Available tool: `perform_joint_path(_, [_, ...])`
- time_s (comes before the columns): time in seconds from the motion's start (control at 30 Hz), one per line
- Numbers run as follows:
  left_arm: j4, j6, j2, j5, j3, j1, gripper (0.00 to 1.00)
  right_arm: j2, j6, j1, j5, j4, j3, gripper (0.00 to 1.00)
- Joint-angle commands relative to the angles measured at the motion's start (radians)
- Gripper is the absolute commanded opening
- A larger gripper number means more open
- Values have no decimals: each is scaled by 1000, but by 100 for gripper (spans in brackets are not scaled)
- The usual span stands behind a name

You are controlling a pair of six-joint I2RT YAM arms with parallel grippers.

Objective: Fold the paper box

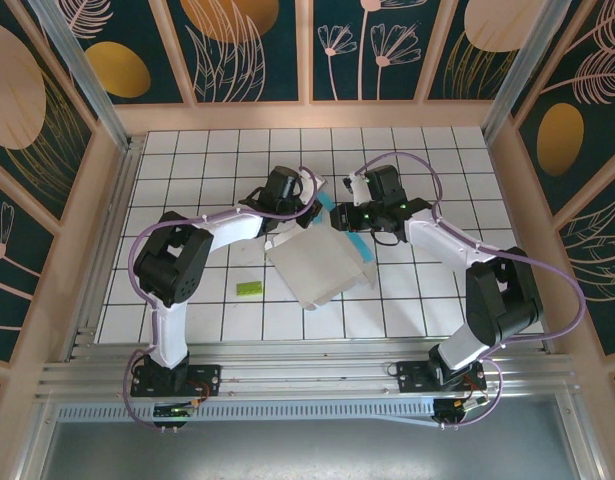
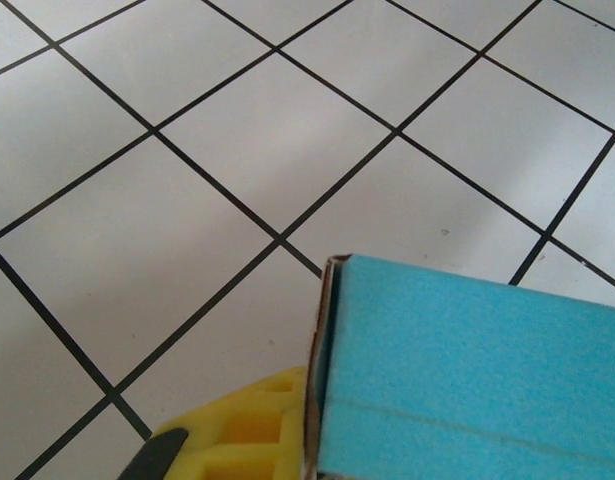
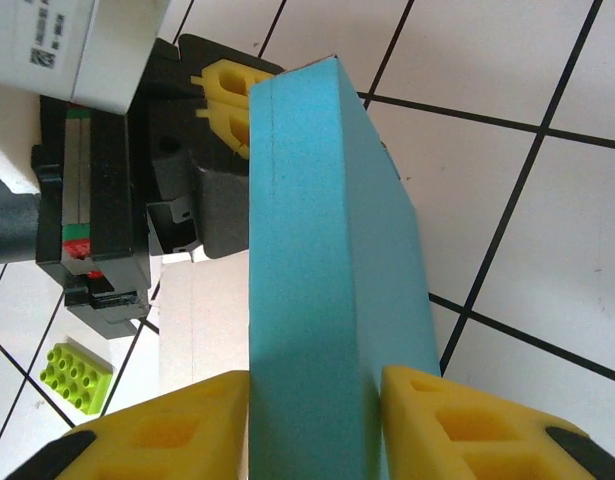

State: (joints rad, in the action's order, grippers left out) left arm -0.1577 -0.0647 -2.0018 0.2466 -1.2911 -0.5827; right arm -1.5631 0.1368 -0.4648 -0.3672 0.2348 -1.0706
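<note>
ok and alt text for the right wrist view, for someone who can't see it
A light blue flap of the paper box stands pinched between the two yellow pads of the right claw. The left claw sits at the flap's far end; a green brick lies on the white tiled table, lower left.

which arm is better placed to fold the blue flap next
Right, likely: the right pincer holds the paper box by its flap between both fingers; the left pincer shows one finger beside the flap.
</note>
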Motion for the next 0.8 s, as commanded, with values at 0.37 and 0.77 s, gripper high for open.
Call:
perform_joint_path(0.37, [-37, 51, 71, -42, 66, 5, 8, 119, 104, -7, 96, 8, -93, 67])
perform_joint_path(0.77, [-176, 285, 239, -47, 218, 5, 40, 353, 627, -5, 527, 246, -93, 71])
